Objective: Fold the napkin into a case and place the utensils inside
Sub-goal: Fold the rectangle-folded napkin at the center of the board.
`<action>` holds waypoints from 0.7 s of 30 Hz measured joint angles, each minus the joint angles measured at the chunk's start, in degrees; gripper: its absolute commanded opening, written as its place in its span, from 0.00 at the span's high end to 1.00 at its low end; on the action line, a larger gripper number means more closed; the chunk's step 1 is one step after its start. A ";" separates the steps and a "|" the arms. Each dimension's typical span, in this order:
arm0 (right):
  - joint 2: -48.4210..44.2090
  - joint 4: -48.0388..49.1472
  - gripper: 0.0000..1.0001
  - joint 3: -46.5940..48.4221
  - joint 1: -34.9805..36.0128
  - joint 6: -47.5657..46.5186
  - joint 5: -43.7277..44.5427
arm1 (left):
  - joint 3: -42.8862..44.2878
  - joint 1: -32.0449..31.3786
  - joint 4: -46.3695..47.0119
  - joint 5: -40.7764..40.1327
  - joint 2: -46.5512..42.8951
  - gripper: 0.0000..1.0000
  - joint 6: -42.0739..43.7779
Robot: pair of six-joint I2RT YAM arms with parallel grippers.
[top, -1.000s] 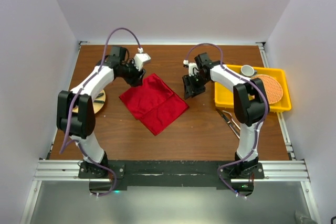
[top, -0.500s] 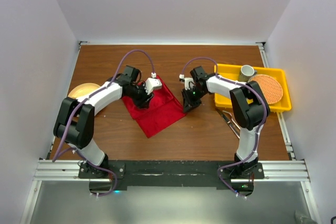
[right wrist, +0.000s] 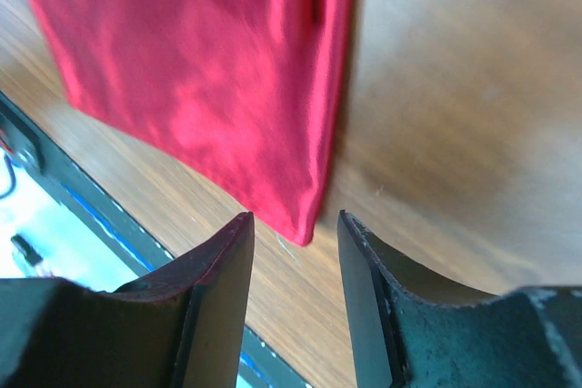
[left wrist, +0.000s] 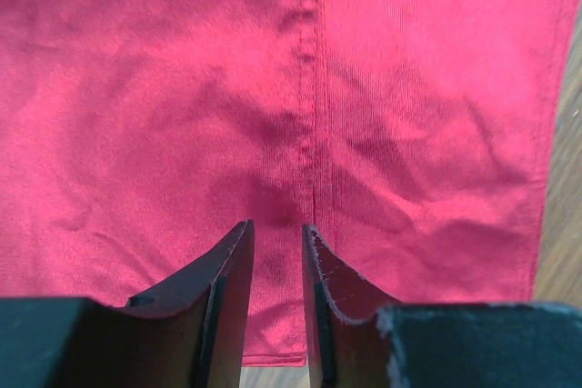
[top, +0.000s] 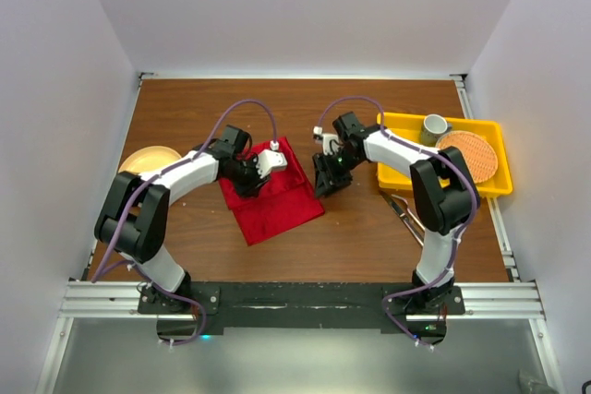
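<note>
The deep-red napkin (top: 282,205) lies folded in a tilted rectangle on the wooden table between the arms. My left gripper (top: 251,177) is low over its upper left part. In the left wrist view the napkin (left wrist: 182,88) fills the frame, and my left gripper (left wrist: 277,229) stands open by a narrow gap with nothing between the fingers. My right gripper (top: 325,180) is at the napkin's right edge. It is open in the right wrist view (right wrist: 294,217), with a napkin (right wrist: 209,70) corner just ahead of its tips. The silver utensils (top: 404,212) lie on the table by the right arm.
A yellow tray (top: 480,189) at the right holds a round orange woven mat (top: 471,156) and a grey cup (top: 435,124). A tan plate (top: 148,160) sits at the left. White walls enclose the table on three sides.
My left gripper has swung from the napkin's far corner down onto the cloth, its jaws narrowing. The napkin has turned. My right gripper has moved slightly toward the napkin's right edge.
</note>
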 measured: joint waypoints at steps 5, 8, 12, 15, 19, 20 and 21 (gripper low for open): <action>0.04 1.25 0.62 5.29 -0.42 1.38 0.09 | -1.29 -0.02 0.11 -1.20 0.00 0.68 2.14; 0.57 3.06 0.64 6.60 -0.42 3.48 -0.07 | -1.49 -0.07 0.02 -1.42 0.00 0.68 3.10; 3.19 6.36 0.64 7.15 -0.35 7.06 -0.22 | -1.68 -0.07 0.28 -1.44 0.00 0.68 4.00; 6.01 8.31 0.64 7.61 -0.28 9.25 -0.33 | -2.27 -0.07 0.28 -1.44 0.00 0.67 4.68; 8.92 9.90 0.64 8.57 -0.22 10.88 -0.63 | -2.40 -0.07 0.09 -1.40 0.00 0.67 5.11; 9.38 10.34 0.64 8.70 -0.17 11.23 -0.72 | -2.40 -0.07 0.04 -1.42 0.00 0.67 5.31; 9.55 10.58 0.65 8.74 -0.17 11.43 -0.85 | -2.40 -0.07 -0.04 -1.42 0.00 0.67 5.53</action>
